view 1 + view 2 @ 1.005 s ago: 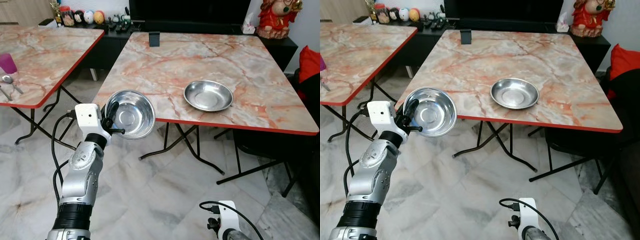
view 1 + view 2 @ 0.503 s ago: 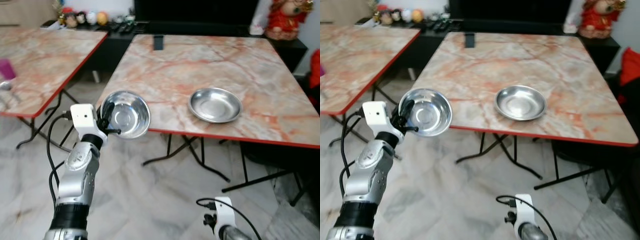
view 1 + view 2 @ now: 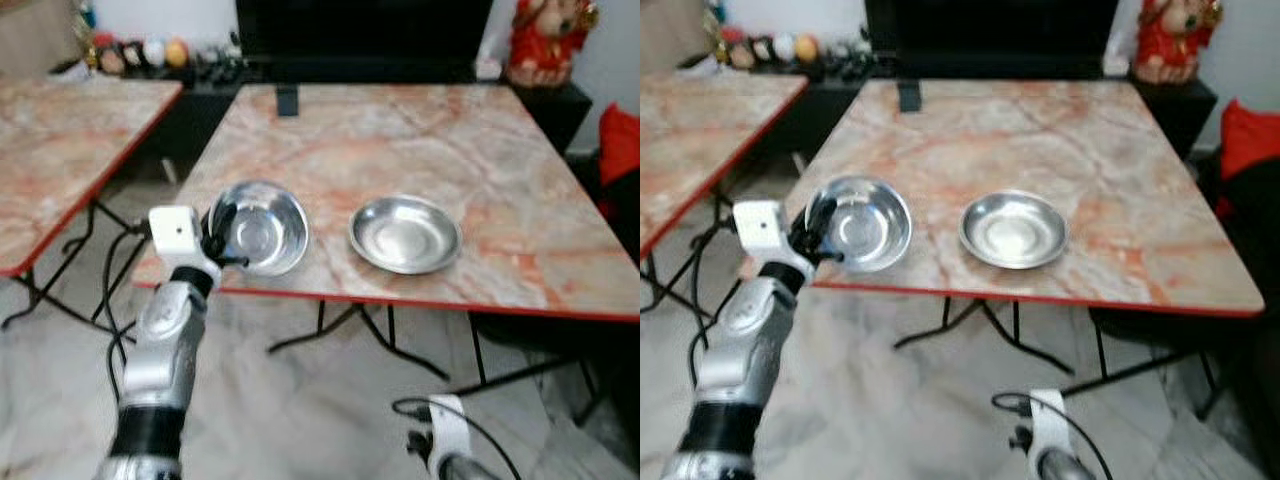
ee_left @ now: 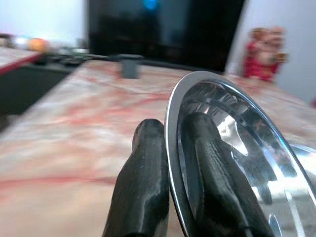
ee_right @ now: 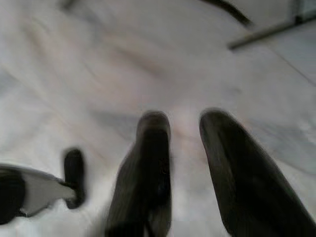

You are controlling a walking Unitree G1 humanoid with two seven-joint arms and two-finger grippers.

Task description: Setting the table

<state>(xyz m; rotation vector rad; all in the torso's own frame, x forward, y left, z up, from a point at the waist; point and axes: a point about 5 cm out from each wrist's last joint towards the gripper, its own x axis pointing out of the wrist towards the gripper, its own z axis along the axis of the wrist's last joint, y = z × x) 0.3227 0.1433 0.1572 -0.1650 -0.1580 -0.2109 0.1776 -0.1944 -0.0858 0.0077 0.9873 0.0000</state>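
Observation:
A shiny steel bowl is tilted over the near-left corner of the marble table. My left gripper is shut on its rim, one finger inside and one outside, as the left wrist view shows with the bowl close up. Whether the bowl touches the tabletop I cannot tell. A second steel bowl lies flat on the table, just to the right of the held one. My right gripper hangs low over the floor, open with nothing between its fingers.
A small black object stands at the table's far edge. Another marble table is on the left, across a gap. A dark TV cabinet with a red figurine runs along the back. A red cushion is at the right.
The view has moved closer to the table. The held bowl, which hung in front of the table's near edge, is now over its near-left corner. The other bowl has not moved.

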